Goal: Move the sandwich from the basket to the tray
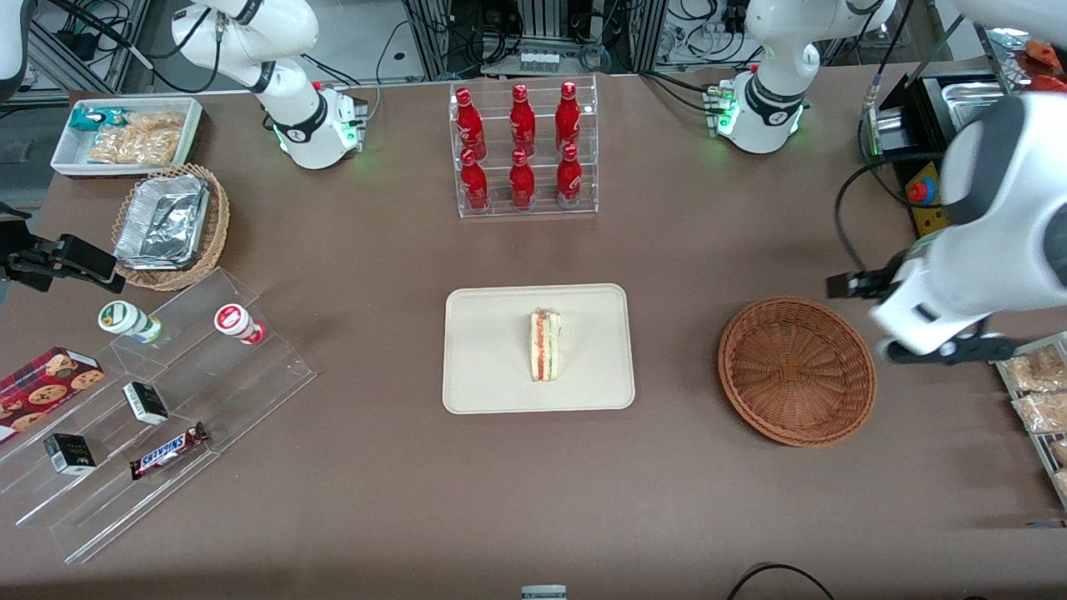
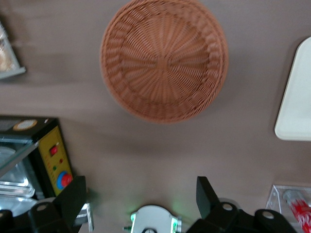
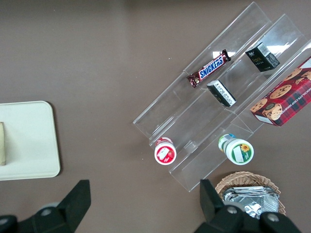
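Observation:
The sandwich (image 1: 546,344) lies on its side in the middle of the cream tray (image 1: 483,375), with its red and green filling edge showing. The round reddish-brown basket (image 1: 796,371) stands empty beside the tray, toward the working arm's end of the table. My gripper (image 1: 859,286) hangs well above the table by the basket's rim, farther from the front camera than the basket's middle. In the left wrist view the gripper (image 2: 140,187) is open with nothing between its fingers. The basket (image 2: 164,58) and a corner of the tray (image 2: 296,97) lie below it.
A clear rack of red bottles (image 1: 523,150) stands farther from the front camera than the tray. A black box with a red button (image 1: 921,192) and snack packs (image 1: 1038,392) sit near the working arm. A stepped clear shelf (image 1: 167,400) with snacks lies toward the parked arm's end.

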You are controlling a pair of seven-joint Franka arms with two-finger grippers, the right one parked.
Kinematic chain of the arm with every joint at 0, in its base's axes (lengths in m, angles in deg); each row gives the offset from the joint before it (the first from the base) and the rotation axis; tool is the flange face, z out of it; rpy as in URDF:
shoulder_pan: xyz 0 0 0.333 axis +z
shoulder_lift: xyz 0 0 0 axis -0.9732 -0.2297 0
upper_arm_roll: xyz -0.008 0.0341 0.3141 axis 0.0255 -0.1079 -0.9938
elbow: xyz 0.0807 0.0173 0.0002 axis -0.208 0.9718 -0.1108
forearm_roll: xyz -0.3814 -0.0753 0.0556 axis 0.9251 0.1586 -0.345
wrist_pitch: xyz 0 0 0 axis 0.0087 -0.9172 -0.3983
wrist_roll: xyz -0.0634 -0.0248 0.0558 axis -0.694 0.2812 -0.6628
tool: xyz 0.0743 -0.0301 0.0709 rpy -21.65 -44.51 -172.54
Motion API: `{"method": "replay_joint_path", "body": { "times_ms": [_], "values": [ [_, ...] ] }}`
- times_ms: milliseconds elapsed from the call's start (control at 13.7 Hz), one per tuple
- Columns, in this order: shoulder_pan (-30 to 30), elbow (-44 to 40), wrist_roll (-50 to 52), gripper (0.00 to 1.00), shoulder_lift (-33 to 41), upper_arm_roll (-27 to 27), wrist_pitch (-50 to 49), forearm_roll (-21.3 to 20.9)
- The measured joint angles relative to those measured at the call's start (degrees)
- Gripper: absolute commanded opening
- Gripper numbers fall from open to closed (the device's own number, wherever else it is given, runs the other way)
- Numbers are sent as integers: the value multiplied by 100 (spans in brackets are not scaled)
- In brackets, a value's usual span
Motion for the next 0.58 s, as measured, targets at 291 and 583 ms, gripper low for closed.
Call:
{"method": "replay_joint_path", "body": {
  "times_ms": [291,583],
  "values": [
    [268,52,-77,100,737,24,-515,176],
    [38,396,23,100,1269,150,-698,253]
  ]
}}
